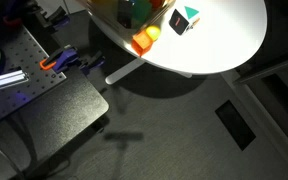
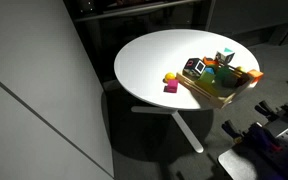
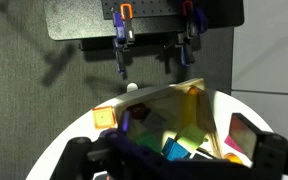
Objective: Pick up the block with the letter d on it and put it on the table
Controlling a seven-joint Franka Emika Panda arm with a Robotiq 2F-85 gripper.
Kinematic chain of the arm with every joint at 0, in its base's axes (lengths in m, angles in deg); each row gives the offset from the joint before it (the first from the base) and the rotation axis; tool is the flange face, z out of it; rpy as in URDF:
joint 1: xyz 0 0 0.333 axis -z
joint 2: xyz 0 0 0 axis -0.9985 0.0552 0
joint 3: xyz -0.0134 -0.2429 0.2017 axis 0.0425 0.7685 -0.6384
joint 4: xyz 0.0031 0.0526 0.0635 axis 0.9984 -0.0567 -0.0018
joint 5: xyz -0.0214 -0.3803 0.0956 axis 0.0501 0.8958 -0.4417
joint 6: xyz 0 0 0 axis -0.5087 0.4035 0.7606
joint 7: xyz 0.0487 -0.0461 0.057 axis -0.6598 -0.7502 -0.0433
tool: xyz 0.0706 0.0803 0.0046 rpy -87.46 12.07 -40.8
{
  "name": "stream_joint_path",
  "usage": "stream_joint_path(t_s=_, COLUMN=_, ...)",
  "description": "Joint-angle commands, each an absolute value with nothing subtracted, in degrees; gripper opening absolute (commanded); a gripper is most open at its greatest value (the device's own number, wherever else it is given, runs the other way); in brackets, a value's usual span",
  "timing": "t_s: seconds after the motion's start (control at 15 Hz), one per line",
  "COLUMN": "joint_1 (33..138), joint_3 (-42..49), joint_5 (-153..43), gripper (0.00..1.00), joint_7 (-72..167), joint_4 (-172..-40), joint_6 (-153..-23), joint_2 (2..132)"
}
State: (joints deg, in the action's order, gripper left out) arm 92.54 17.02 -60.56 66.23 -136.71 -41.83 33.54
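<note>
The round white table (image 1: 224, 45) (image 2: 144, 60) (image 3: 69, 135) carries a wooden tray (image 2: 210, 98) (image 3: 159, 95) full of coloured blocks. In the wrist view my gripper (image 3: 174, 162) hangs just above the tray, its dark fingers spread wide and empty over a teal block (image 3: 174, 150) and a green block (image 3: 189, 135). A pink block stands on the table beside the tray; it also shows in one exterior view (image 1: 184, 20) (image 2: 193, 68). No letter is readable on any block. My gripper does not show in either exterior view.
An orange block (image 1: 142, 42) (image 3: 105, 117) and a yellow piece (image 1: 152, 33) (image 2: 170, 77) lie on the table beside the tray. The dark perforated bench (image 1: 44, 100) (image 3: 144, 20) with orange and blue clamps (image 1: 54, 63) stands beside the table.
</note>
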Motion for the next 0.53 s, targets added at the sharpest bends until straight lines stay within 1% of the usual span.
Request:
stream_joint_path(t_s=0.0, joint_1=94.09, joint_3=15.67, joint_5=-60.88, gripper=1.00, joint_7=66.61, joint_4=-136.55, joint_6=-41.70, joint_2=33.69)
stream_joint_path(t_s=0.47, joint_1=94.23, joint_3=15.40, joint_5=-60.85, gripper=1.00, joint_7=66.62, joint_4=-136.58, joint_6=-42.35, joint_2=34.36)
